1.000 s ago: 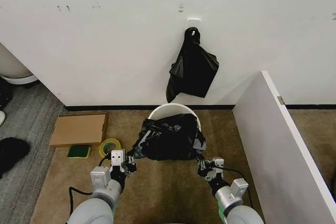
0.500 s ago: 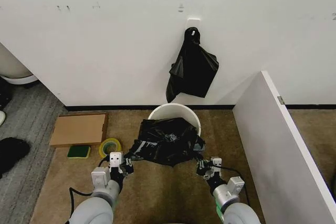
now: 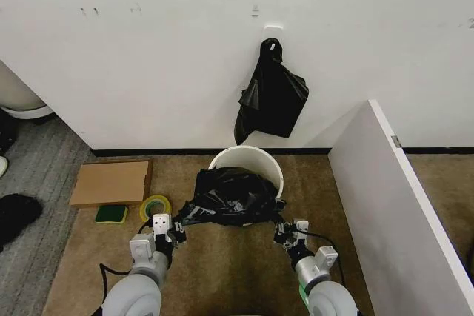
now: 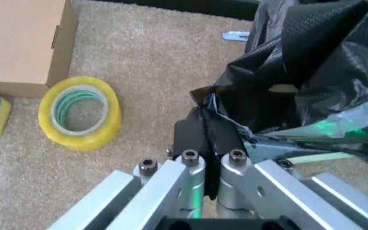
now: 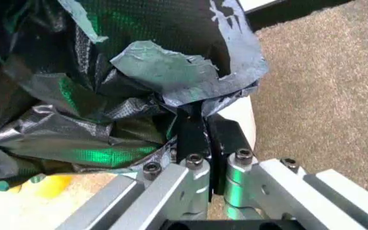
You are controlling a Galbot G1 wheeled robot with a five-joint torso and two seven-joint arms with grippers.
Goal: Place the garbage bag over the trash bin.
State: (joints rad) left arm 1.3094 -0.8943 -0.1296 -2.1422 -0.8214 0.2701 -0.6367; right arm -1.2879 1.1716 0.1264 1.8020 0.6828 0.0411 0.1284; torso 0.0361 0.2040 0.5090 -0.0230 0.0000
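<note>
The glossy black garbage bag (image 3: pixel 233 196) is stretched over the near side of the cream-white trash bin (image 3: pixel 248 159), which stands on the carpet by the wall. My left gripper (image 3: pixel 178 221) is shut on the bag's left edge; in the left wrist view its fingers (image 4: pixel 204 134) pinch the crinkled garbage bag (image 4: pixel 312 62). At the bag's right edge my right gripper (image 3: pixel 280 226) is shut too; the right wrist view shows its fingers (image 5: pixel 200 132) clamped on the garbage bag (image 5: pixel 107 72), with the trash bin (image 5: pixel 241 117) just behind.
A smaller black bag bundle (image 3: pixel 272 94) hangs from a wall hook above the bin. A yellow tape roll (image 3: pixel 154 206), a green sponge (image 3: pixel 111 214) and a flat cardboard box (image 3: pixel 111 182) lie to the left. A white partition (image 3: pixel 389 205) stands close on the right.
Both grippers have moved down and toward me, pulling the bag lower and flatter over the bin's near side.
</note>
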